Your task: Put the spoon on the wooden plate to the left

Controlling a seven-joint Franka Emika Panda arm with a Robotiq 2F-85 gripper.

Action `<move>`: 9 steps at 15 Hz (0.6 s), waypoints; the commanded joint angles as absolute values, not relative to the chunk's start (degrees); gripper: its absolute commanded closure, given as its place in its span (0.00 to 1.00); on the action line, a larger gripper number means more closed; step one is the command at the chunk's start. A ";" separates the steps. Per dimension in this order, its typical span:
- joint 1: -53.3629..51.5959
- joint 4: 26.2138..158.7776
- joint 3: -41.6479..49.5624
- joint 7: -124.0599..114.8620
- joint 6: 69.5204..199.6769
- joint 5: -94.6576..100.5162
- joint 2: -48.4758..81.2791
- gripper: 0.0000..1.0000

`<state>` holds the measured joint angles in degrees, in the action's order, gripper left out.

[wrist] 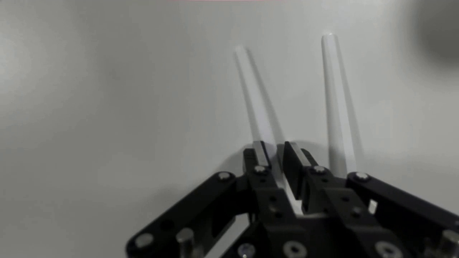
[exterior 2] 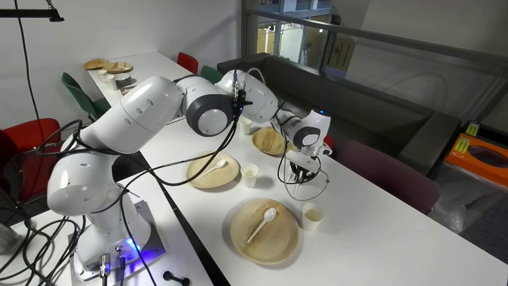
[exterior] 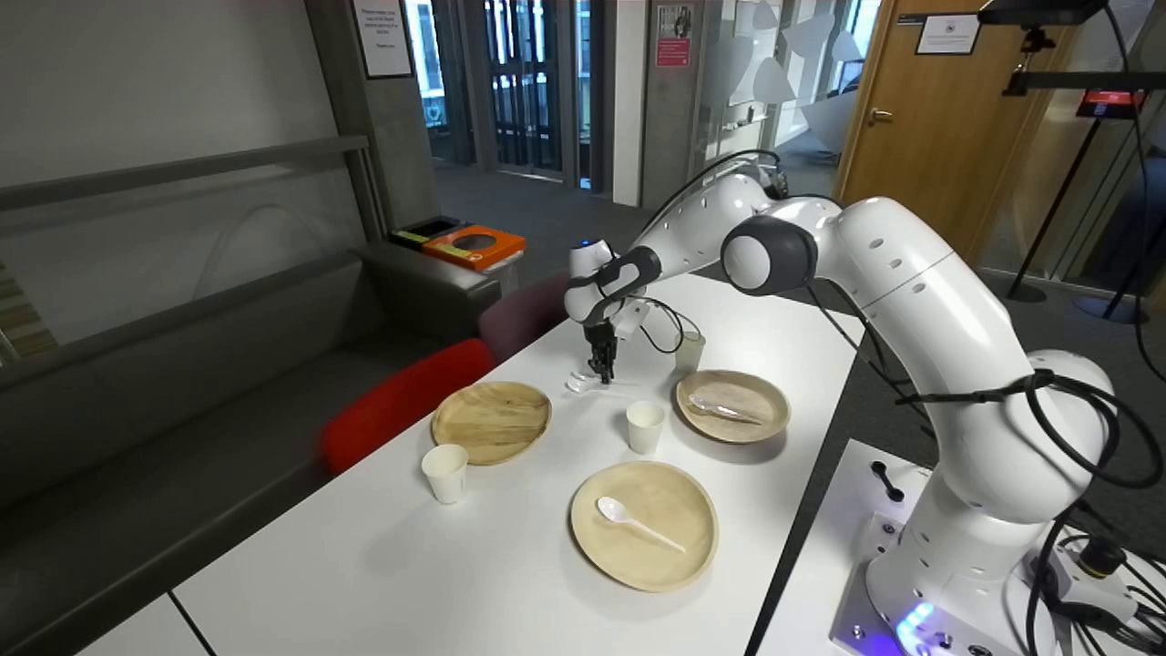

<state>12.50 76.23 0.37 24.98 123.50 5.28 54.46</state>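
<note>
Straddling the handle of a white spoon (wrist: 255, 96), the gripper (wrist: 275, 147) stands narrowly spread. A wooden plate (exterior: 492, 422) sits near the tabletop (exterior: 383, 565) edge beside the red chair (exterior: 401, 401).

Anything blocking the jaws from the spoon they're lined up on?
Nothing visible: in the wrist view, the spoon handle shows in the gap between the jaws. A second white handle lies beside them, outside that gap.

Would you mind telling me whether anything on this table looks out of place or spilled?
Nothing looks spilled. Mildly odd, perhaps: one white spoon and a near twin lie directly on the table, whereas two other spoons sit plated.
</note>
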 commanded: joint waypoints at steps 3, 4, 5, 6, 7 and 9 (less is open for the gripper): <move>11.73 78.04 0.63 23.21 124.99 5.40 53.12 0.99; 11.60 78.01 0.66 23.06 124.97 5.44 53.10 0.99; 11.52 78.13 0.69 23.00 125.13 5.51 53.01 1.00; 11.44 78.21 0.75 22.89 125.45 5.60 52.84 1.00; 11.41 78.46 0.75 22.87 125.82 5.63 52.56 0.99; 11.58 79.98 0.60 23.04 127.89 5.50 51.18 0.99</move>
<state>11.87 76.04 0.38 24.32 124.27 5.32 54.38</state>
